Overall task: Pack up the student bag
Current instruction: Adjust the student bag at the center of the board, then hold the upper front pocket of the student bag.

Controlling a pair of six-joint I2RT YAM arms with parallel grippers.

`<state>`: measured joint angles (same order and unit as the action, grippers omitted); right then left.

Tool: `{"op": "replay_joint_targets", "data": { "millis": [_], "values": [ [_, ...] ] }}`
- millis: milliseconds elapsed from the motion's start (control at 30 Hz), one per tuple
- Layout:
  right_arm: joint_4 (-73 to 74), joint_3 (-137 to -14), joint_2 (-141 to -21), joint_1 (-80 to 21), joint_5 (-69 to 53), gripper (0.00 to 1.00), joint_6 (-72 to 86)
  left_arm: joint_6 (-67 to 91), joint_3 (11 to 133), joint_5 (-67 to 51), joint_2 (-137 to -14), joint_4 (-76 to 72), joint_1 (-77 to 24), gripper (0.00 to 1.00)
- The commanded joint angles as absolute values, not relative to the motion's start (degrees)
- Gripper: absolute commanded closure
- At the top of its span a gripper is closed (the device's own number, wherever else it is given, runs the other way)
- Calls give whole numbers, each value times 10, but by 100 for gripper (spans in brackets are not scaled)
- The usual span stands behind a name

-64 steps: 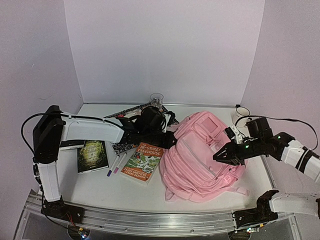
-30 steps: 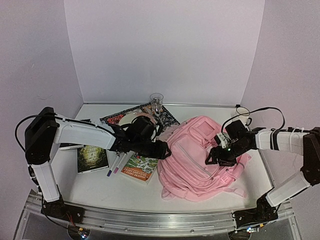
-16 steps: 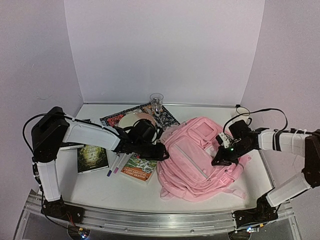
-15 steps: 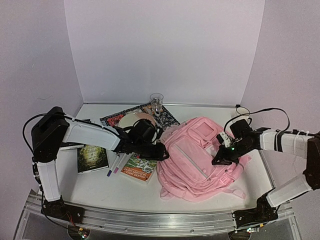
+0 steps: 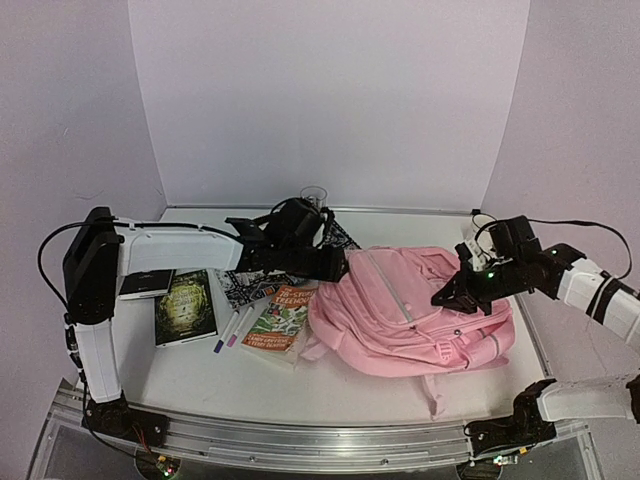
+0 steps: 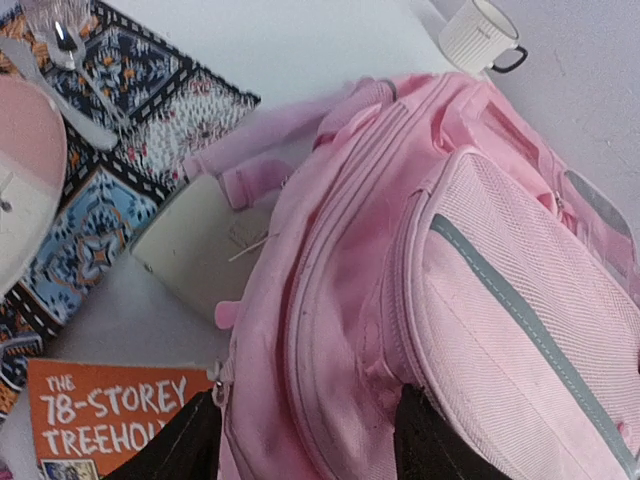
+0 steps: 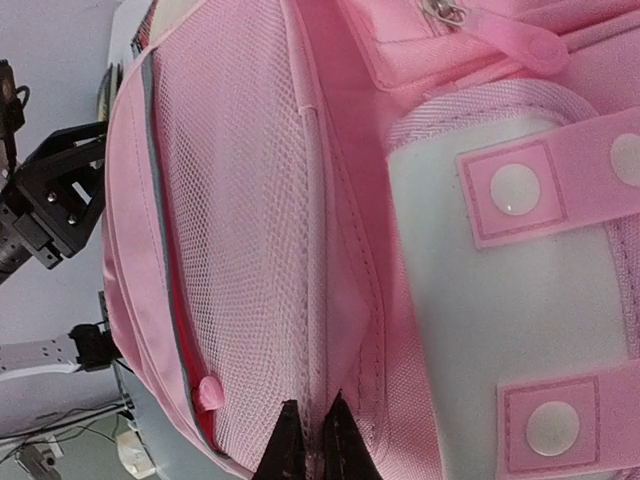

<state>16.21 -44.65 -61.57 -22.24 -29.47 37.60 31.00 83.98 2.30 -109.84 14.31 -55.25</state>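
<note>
- The left gripper (image 6: 298,442) has its fingers spread, with the student bag (image 5: 405,315) bulging between them.
- The right gripper (image 7: 312,442) has its fingers pinching the bag's mesh seam, which runs straight ahead.

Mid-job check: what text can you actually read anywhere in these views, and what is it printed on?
"THE 78-STOREY TREEHO…": cover of the orange book, the rest cut off in the left wrist view.
Title on the green book: too small to read.
Label on the dark booklet: too blurred to read.
No text seen on the bag.
</note>
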Motion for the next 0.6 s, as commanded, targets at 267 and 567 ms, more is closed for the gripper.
{"op": "replay_joint_targets", "data": {
  "millis": [267, 567],
  "values": [
    [89, -529, -579, -269, -175, 100, 509, 326, 844, 146, -989, 150, -568, 25],
    [50, -527, -606, -314, -95, 100, 559, 361, 794, 176, -902, 177, -579, 24]
  ]
}}
